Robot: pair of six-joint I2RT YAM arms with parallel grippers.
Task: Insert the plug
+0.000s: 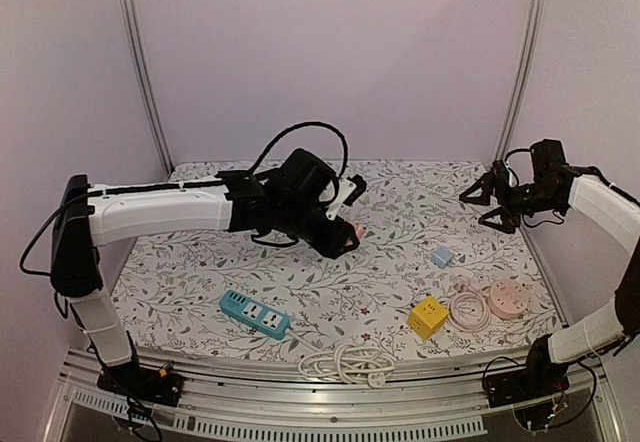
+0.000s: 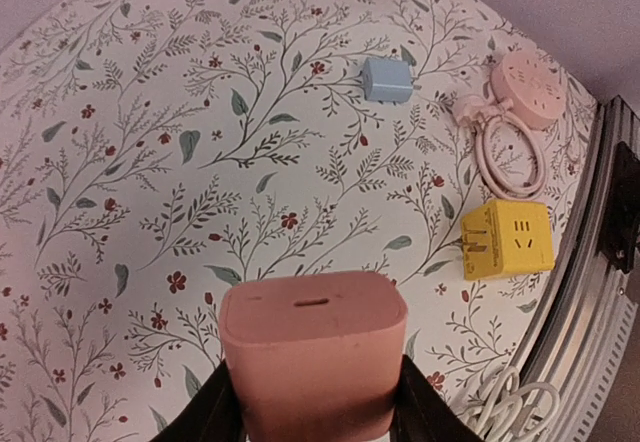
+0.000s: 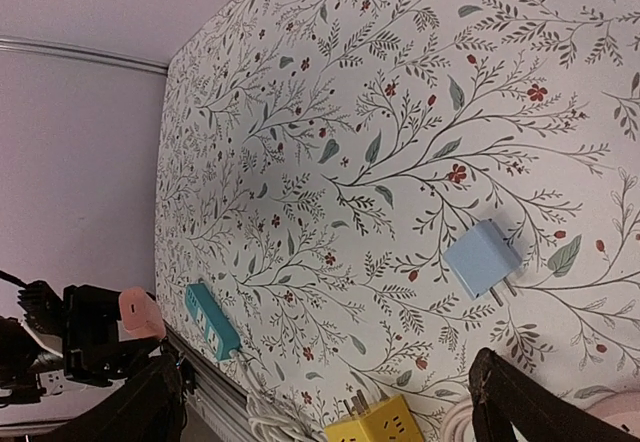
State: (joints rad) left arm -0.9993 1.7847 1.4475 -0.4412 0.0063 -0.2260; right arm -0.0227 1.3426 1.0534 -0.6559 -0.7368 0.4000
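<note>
Tabletop (image 1: 420,197); left pincer (image 1: 340,239) grips pink plug (image 2: 312,352), mid-table.

Robot lab cell, lilac walls (image 1: 330,52), alu frame posts (image 1: 140,62), floral-cloth table (image 1: 170,282), 2 bolted arms (image 1: 160,212).

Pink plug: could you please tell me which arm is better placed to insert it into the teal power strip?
Left. The left gripper holds the pink plug above the table, nearer the teal power strip; the right gripper is open, empty, far right.
</note>
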